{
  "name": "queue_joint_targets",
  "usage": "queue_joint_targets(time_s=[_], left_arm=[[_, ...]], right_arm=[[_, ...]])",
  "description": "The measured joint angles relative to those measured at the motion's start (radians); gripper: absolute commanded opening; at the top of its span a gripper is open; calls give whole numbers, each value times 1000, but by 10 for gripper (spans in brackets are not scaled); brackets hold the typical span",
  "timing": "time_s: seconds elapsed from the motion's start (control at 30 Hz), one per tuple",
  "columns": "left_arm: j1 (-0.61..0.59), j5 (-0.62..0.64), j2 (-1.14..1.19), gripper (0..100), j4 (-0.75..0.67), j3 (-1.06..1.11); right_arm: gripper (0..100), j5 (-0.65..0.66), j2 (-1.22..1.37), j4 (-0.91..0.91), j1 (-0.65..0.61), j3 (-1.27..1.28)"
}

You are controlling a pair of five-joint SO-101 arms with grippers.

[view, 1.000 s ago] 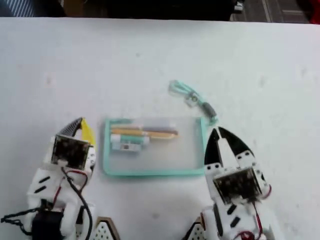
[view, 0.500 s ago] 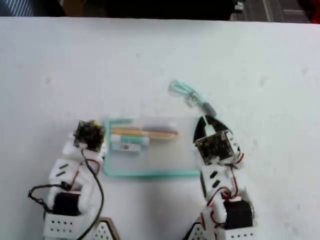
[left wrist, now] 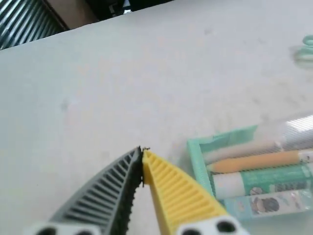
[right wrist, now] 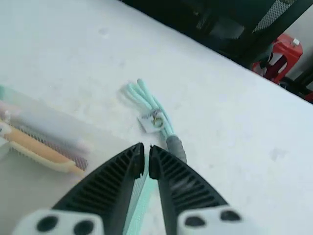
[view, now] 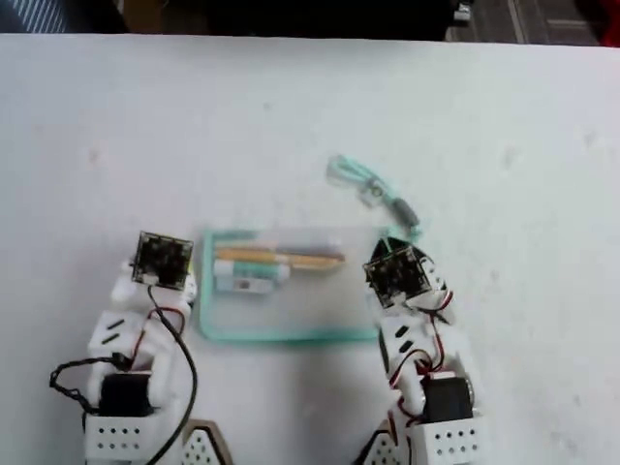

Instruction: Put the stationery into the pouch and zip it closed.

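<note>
Stationery (view: 276, 260) inside clear pouch (view: 291, 335)

Worktop (view: 291, 107) brightly and evenly lit from overhead, close to washed out in the high view. Shadows soft and faint, lying tight under both arms. Room beyond the far edge dark. Clear film of the pouch (view: 291, 302) carries a mild hazy sheen.

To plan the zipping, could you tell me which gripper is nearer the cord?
Right. The right gripper is beside the cord; the left gripper is at the opposite end of the pouch.
</note>
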Motion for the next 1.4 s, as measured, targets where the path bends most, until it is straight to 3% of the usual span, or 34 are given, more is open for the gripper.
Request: queue_joint_targets(time_s=[0.13,0.27,0.57,1.1,1.4], left_arm=[[28,0,0,24,74,0],[28,0,0,24,235,0],[28,0,0,24,499,0],[28,0,0,24,511,0],[28,0,0,24,511,0]], right_arm=[[18,0,0,167,0,0],[18,0,0,379,0,0],[17,0,-14,566,2,0],[17,-5,-14,569,2,0],[17,-138,-14,569,32,0]])
